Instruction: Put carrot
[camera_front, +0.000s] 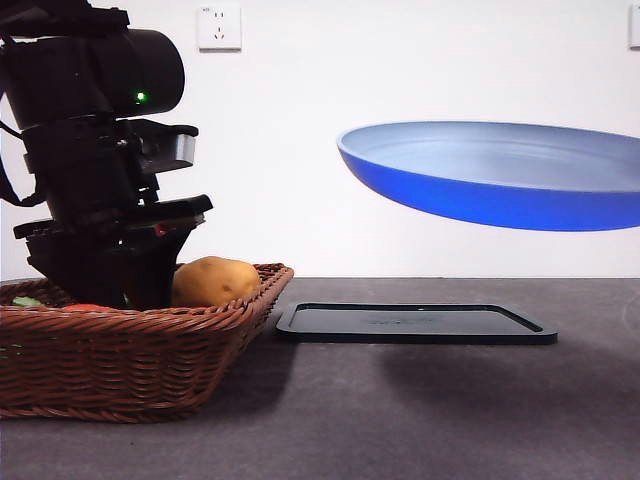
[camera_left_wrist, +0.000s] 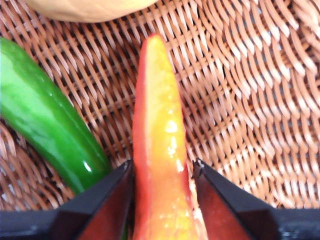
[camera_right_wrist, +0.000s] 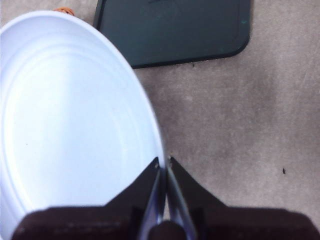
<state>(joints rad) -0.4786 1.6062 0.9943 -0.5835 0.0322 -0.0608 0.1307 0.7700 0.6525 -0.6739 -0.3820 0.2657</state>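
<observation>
The carrot is clamped by the left claw; slippage is risked on its smooth taper; the plate is pinched by the right claw

It looks like a robot test room made to look like a kitchen: a bare white wall with a socket, a dark grey table, toy vegetables in a basket
</observation>
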